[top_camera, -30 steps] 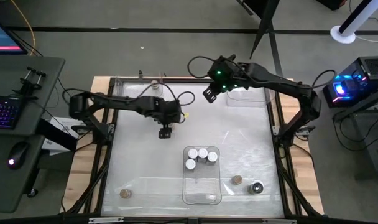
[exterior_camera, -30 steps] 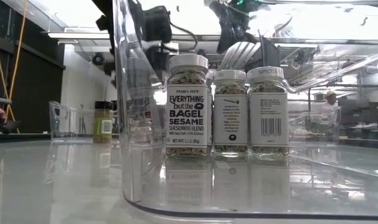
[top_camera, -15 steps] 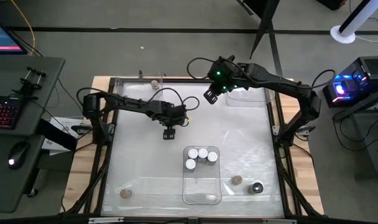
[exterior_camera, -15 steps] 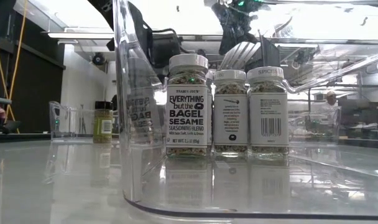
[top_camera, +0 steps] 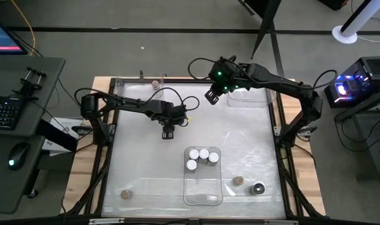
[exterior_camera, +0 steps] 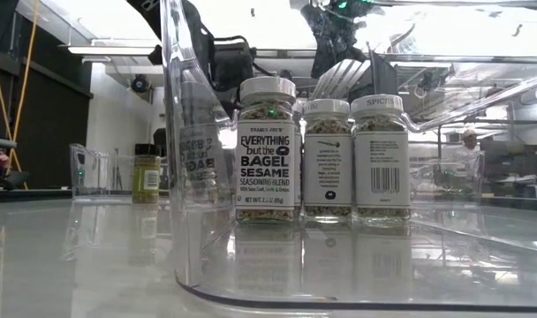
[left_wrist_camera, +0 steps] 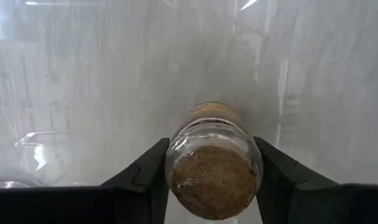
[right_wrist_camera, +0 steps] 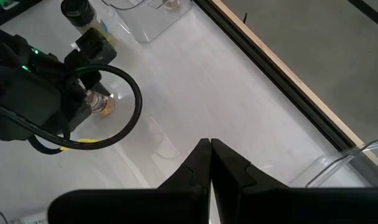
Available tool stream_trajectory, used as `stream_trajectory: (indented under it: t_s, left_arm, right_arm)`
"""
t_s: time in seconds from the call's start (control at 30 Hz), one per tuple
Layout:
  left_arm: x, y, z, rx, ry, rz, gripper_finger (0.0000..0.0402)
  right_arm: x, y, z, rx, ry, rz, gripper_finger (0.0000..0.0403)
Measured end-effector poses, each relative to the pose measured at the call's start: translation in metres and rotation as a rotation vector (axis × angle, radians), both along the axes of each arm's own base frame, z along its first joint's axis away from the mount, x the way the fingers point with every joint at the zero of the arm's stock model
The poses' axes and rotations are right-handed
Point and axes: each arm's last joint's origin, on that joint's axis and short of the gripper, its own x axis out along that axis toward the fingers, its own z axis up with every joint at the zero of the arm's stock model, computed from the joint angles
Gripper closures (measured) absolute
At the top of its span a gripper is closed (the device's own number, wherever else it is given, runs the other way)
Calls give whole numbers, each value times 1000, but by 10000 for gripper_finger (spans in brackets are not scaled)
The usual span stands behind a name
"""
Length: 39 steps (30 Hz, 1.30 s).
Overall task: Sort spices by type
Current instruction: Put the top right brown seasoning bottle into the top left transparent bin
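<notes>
My left gripper (top_camera: 168, 132) hovers over the table's middle, left of centre, shut on a small glass spice jar (left_wrist_camera: 212, 167) with brown contents and a tan cap. My right gripper (top_camera: 211, 95) is shut and empty, held above the table's far part; its fingertips (right_wrist_camera: 209, 144) meet. Four white-capped jars (top_camera: 202, 159) stand on their bases at the far end of a clear tray (top_camera: 202, 190); the low view shows three of them close (exterior_camera: 267, 150). Loose jars stand on the table: a tan-capped one (top_camera: 239, 180), a dark one (top_camera: 258, 188), another tan one (top_camera: 125, 194). My left gripper pinches the jar's glass body (left_wrist_camera: 176, 163) between its two fingers (left_wrist_camera: 148, 177), one on each side. The jar lies along the fingers: its base end faces the wrist camera and its tan cap (left_wrist_camera: 212, 109) points away. It still stands on the table.
A second clear tray (top_camera: 249, 97) sits at the far right. At the far left edge stand a small clear tray (right_wrist_camera: 156, 14) and a dark-capped jar (right_wrist_camera: 78, 10). Bare tabletop lies between the grippers and the middle tray. A raised rim bounds the table.
The left arm's elbow swung toward the table's right, as its gripper moved down and closed on the jar. The right arm and the standing jars stayed still.
</notes>
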Motion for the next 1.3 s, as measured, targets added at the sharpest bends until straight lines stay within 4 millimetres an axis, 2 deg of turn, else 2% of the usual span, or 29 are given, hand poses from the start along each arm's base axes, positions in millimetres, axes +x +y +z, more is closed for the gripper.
stream_trajectory:
  t_s: [0.1, 0.2, 0.27, 0.33, 0.43, 0.53, 0.67, 0.77, 0.97, 1.13, 1.3]
  left_arm:
    - [1, 1, 13, -5, -7, 1, 255]
    - [4, 6, 52, 22, -129, 11, 255]
    - [-2, 11, 79, 64, -203, 37, 255]
    - [-16, 19, 105, 152, -265, 90, 255]
    - [-50, 39, 141, 306, -328, 240, 255]
    - [-89, 67, 157, 336, -308, 437, 255]
    - [-131, 107, 152, 253, -226, 709, 255]
    - [-144, 136, 137, 147, -202, 819, 255]
    - [-138, 172, 92, 89, -15, 743, 255]
    - [-119, 182, 56, 88, 139, 609, 255]
    - [-108, 187, 37, 89, 185, 464, 255]
  right_arm:
    - [0, 0, 0, 0, 0, 0, 403]
    - [0, 0, 0, 0, 0, 0, 403]
    - [0, 0, 0, 0, 0, 0, 403]
    - [0, 0, 0, -1, 0, 0, 403]
    - [0, 0, 0, -5, 3, 7, 403]
    - [0, -1, 0, -7, 3, 6, 403]
    - [0, -1, 1, -11, -4, 8, 403]
    - [1, -1, 1, -12, -17, 18, 403]
    - [3, -1, 2, -14, -32, 29, 403]
    - [3, -1, 2, -17, -31, 36, 403]
    - [3, -1, 2, -17, -32, 35, 403]
